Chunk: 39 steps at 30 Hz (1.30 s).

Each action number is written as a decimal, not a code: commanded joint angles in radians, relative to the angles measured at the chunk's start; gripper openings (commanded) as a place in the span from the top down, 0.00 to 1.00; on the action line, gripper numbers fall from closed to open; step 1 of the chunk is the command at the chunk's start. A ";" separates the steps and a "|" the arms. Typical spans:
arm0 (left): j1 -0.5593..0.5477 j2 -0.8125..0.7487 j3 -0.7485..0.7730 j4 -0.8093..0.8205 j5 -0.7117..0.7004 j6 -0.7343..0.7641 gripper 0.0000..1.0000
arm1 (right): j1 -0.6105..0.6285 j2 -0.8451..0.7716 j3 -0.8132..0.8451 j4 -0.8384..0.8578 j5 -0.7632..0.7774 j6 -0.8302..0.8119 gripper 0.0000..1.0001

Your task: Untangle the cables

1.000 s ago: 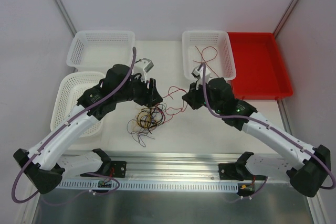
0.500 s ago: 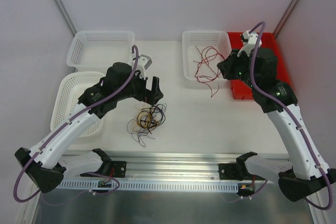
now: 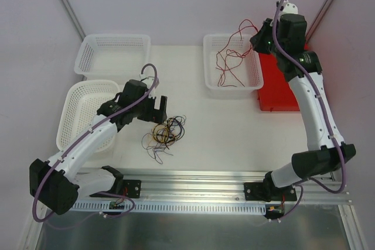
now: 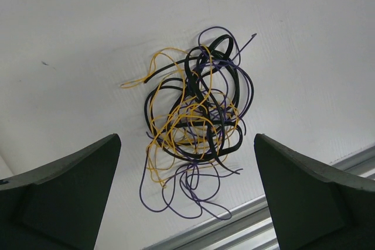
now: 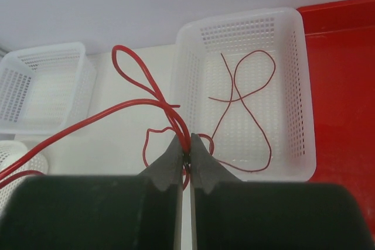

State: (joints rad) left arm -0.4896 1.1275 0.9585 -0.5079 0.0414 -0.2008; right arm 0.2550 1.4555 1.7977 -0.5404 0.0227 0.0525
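The white table (image 3: 234, 133) carries a cable tangle (image 3: 165, 133) (yellow, black, purple) just ahead of the left gripper (image 3: 157, 110). To that gripper's left sit two white baskets (image 3: 114, 38) (image 3: 67, 115). Below the right gripper (image 3: 258, 38) sit a third basket (image 3: 231, 89) and a red tray (image 3: 284, 95).

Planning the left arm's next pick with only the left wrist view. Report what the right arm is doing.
Observer: The right fingers are shut on a red cable, raised over the far-right white basket.
Operator: Say what is in that basket.
Observer: Thin red loops lie on its floor. I cannot tell whether they are a separate piece or the held cable's tail.
Operator: Name the containers on my side.
Observer: Left of the tangle sit two more: a far-left basket and a near-left basket.
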 commanded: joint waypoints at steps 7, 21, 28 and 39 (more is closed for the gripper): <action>0.000 -0.041 -0.027 0.022 -0.067 0.040 0.01 | -0.068 0.307 0.109 0.105 0.006 0.087 0.99; 0.003 -0.012 -0.030 0.016 -0.063 0.055 0.01 | -0.114 0.476 0.046 0.092 -0.015 0.147 0.22; 0.002 -0.011 -0.029 0.011 -0.052 0.046 0.01 | -0.099 0.251 -0.099 0.062 -0.101 0.041 0.09; 0.002 0.029 -0.024 -0.018 -0.048 -0.057 0.02 | 0.114 -0.081 -0.547 0.125 -0.234 0.032 0.09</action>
State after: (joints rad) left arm -0.4896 1.1481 0.9333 -0.5106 -0.0105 -0.2005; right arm 0.2939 1.4048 1.3460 -0.4328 -0.1703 0.0959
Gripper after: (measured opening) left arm 0.980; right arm 0.911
